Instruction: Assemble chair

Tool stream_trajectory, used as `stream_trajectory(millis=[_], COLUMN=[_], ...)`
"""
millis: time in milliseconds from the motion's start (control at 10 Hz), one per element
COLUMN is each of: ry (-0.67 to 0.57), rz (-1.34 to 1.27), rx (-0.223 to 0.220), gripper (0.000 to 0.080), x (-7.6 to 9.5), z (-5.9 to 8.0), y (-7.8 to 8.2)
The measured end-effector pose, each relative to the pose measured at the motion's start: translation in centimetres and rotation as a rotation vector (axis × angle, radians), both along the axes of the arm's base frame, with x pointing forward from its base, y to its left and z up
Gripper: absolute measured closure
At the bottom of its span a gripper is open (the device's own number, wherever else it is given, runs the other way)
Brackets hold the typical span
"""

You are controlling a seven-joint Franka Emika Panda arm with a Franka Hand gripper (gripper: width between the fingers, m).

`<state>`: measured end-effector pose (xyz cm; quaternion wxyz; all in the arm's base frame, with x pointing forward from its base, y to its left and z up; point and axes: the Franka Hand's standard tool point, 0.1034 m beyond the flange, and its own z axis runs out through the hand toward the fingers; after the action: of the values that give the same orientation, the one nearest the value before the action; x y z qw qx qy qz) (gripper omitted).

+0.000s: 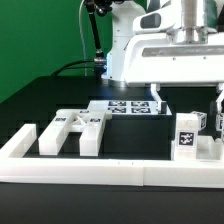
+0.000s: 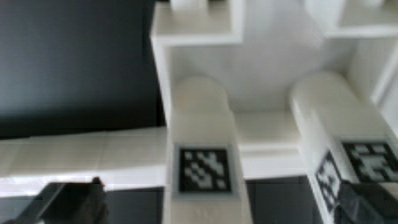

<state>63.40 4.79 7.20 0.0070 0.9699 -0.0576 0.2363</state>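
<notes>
**A:** Where is there open room on the table?

**B:** The black table (image 1: 40, 100) lies bare along the exterior view's left and behind the parts. A long, low white border rail (image 1: 110, 172) closes off the near edge. The marker board (image 1: 128, 107) lies flat in the middle, further back.

**A:** And the chair?

**B:** It is in loose white pieces, all just behind the rail. A barred chair piece (image 1: 70, 132), with several blocky prongs, lies toward the exterior view's left. A tagged chair piece (image 1: 188, 135) stands toward the exterior view's right, well apart from the first. It carries black-and-white square tags (image 1: 187, 138).

**A:** What is the hand doing?

**B:** The gripper (image 1: 188, 100) hangs above the tagged chair piece, jaws spread wide and gripping nothing. A dark finger (image 1: 156, 98) shows on each side.

**A:** What does the wrist camera see?

**B:** The tagged chair piece (image 2: 231, 90) fills the view. It is a chunky white block with two rounded bars and a tag on each. A dark fingertip (image 2: 68, 205) shows apart from it.
</notes>
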Motion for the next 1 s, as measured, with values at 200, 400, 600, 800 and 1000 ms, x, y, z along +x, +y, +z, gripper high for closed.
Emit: stream_trajectory(millis=[200, 400, 600, 800, 1000], ry=[0.012, 0.025, 0.035, 0.040, 0.033], rz=[0.008, 0.012, 0.018, 0.019, 0.020], rx=[-0.007, -0.015, -0.022, -0.023, -0.026], gripper=[0.0150, 0.0150, 0.0150, 0.0150, 0.0150], x=[-0.5, -0.9, -1.2, -1.3, -1.3], z=[-1.3, -2.7, -4.1, -4.5, -4.7], y=[0.3, 0.2, 0.3, 0.4, 0.4])
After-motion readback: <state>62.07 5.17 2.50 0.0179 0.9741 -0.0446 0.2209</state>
